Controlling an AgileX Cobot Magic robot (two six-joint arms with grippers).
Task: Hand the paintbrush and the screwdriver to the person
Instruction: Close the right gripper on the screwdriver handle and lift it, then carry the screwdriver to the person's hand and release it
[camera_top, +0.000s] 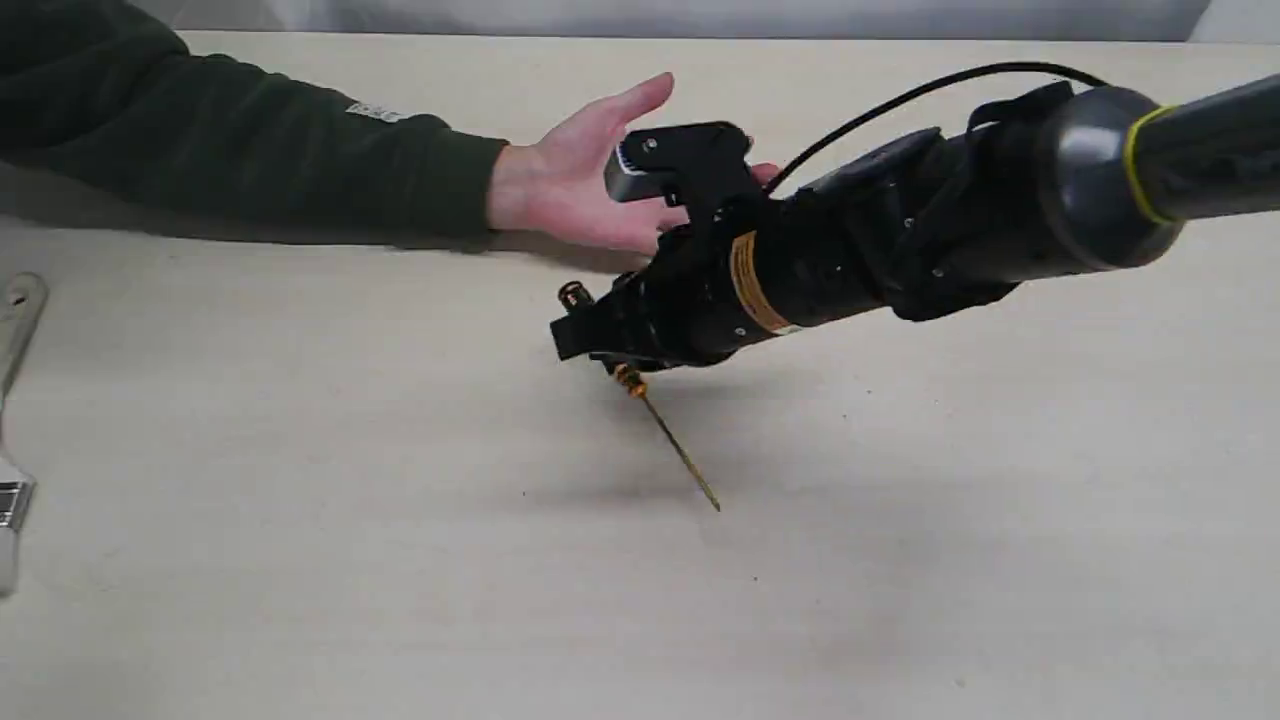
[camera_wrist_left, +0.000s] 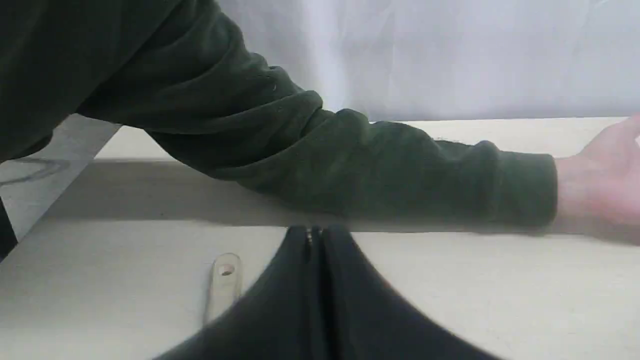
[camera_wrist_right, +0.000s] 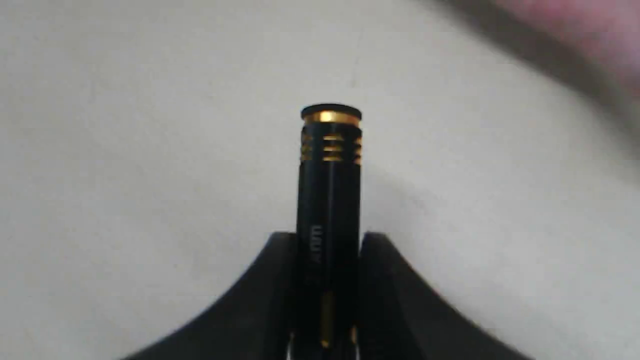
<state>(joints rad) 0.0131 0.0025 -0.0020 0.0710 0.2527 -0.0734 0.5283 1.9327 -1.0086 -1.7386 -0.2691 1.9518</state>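
My right gripper (camera_top: 585, 335) is shut on the screwdriver (camera_top: 665, 425), held above the table with its thin shaft slanting down toward the front. Its black handle with gold rings (camera_wrist_right: 330, 175) sticks out between the fingers (camera_wrist_right: 265, 280) in the right wrist view. The person's open hand (camera_top: 580, 170) lies palm up just behind the gripper, forearm in a dark green sleeve (camera_top: 250, 150). The paintbrush (camera_top: 12, 420) lies at the table's far left edge; its wooden handle end with a hole (camera_wrist_left: 223, 285) shows beside my left gripper (camera_wrist_left: 315, 237), which is shut and empty.
The pale table (camera_top: 400, 560) runs under everything. A white backdrop (camera_wrist_left: 450, 55) hangs behind its far edge. The person's sleeve (camera_wrist_left: 350, 170) stretches across the table beyond my left gripper. A black cable (camera_top: 930, 90) arcs over the right arm.
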